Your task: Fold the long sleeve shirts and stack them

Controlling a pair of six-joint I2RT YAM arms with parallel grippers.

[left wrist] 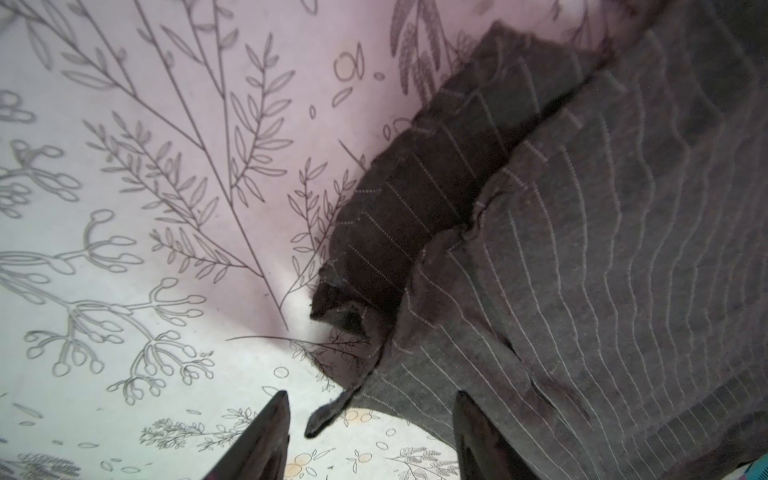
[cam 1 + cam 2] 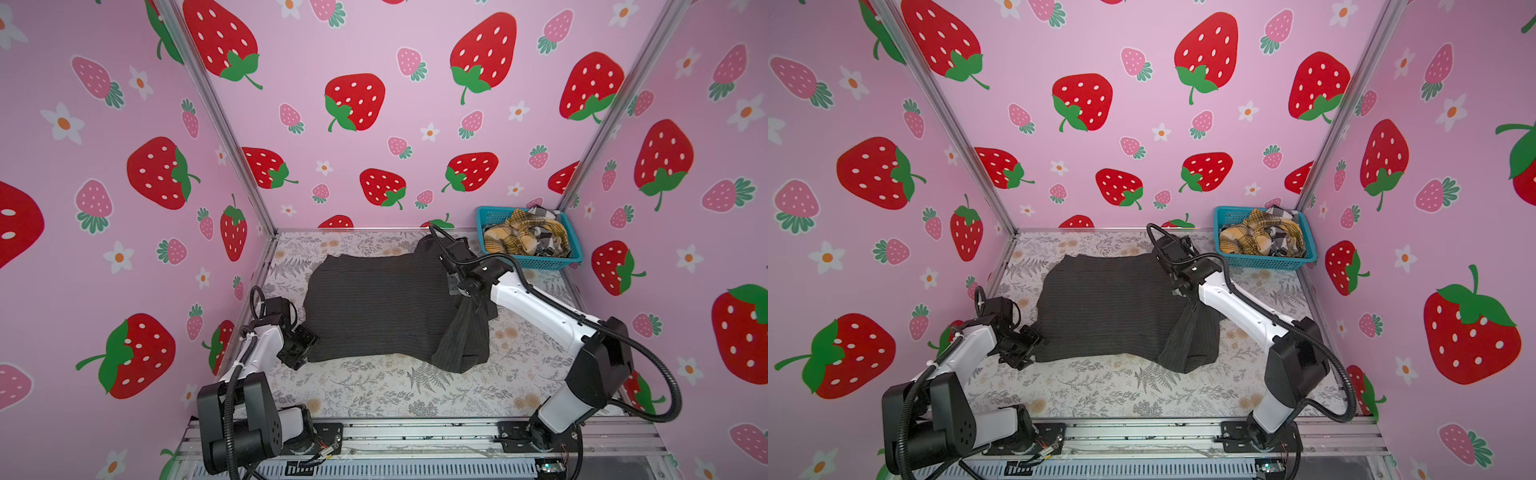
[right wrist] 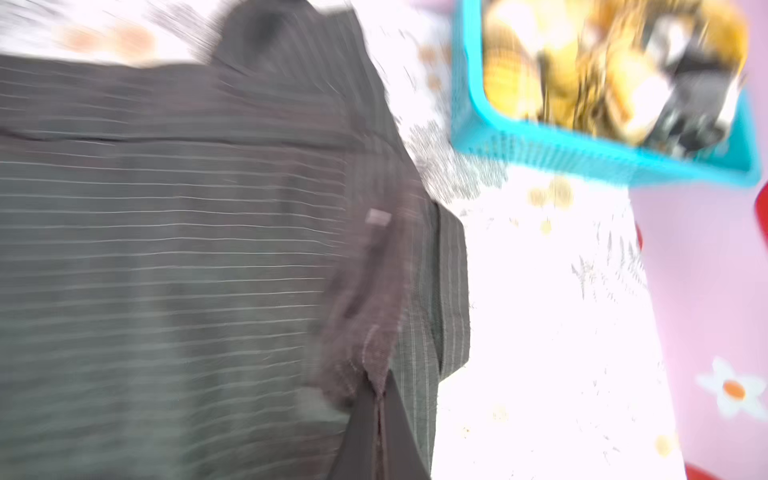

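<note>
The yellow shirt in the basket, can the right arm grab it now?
Probably not yet. The right gripper is shut on the dark shirt and must let go first. The basket with the yellow shirt sits close by, nothing between.

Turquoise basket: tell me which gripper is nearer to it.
Right. The right gripper, shut on a lifted fold of the pinstriped shirt, hangs a short way from the basket, on its robot-facing side. The left gripper is open at the shirt's opposite edge, across the table.
</note>
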